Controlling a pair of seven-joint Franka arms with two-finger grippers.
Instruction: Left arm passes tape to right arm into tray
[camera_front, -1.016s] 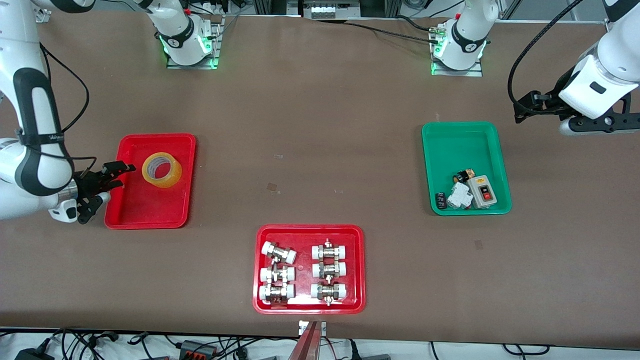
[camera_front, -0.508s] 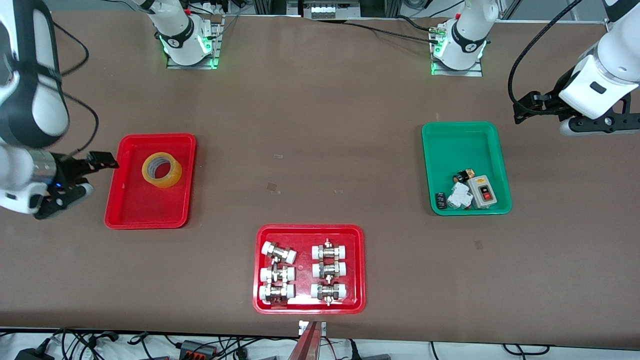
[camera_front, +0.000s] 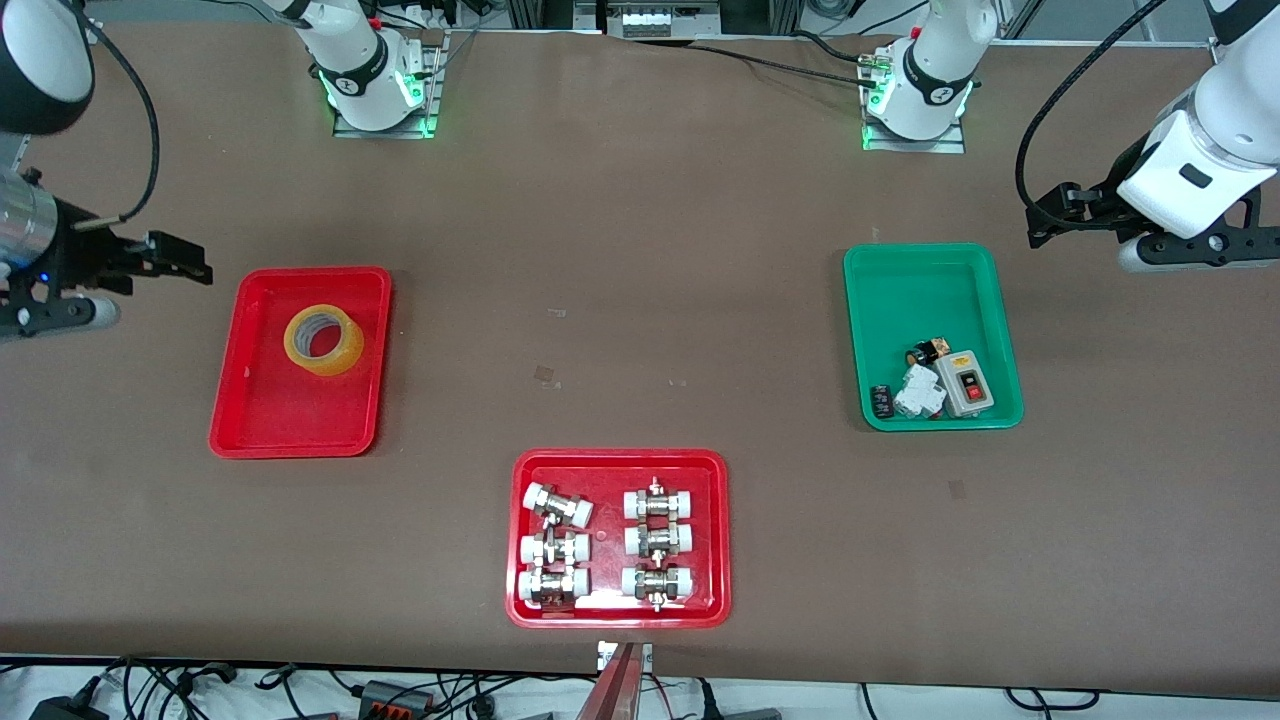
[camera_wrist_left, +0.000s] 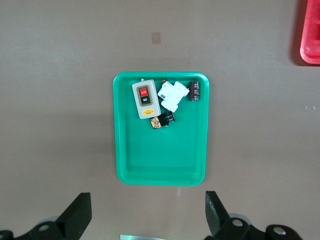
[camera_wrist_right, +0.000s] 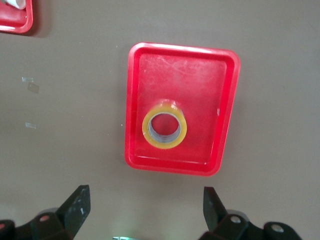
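The yellow tape (camera_front: 323, 340) lies flat in the plain red tray (camera_front: 290, 425) toward the right arm's end of the table. It also shows in the right wrist view (camera_wrist_right: 164, 130), inside the tray (camera_wrist_right: 225, 100). My right gripper (camera_front: 185, 260) is open and empty, up in the air over the bare table beside the tray; it shows in its own wrist view (camera_wrist_right: 145, 210). My left gripper (camera_front: 1050, 215) is open and empty and waits up over the table at the left arm's end, beside the green tray (camera_front: 925, 275); it shows in its own view (camera_wrist_left: 148, 215).
The green tray (camera_wrist_left: 125, 150) holds a switch box (camera_front: 965, 383) and small electrical parts. A second red tray (camera_front: 715, 540) with several white-capped metal fittings sits near the front camera, mid-table. Both arm bases stand along the table's farthest edge from that camera.
My right gripper has pulled away from the red tray's edge and risen, moving off toward the right arm's end. The tape stays in the tray. The left arm has not moved.
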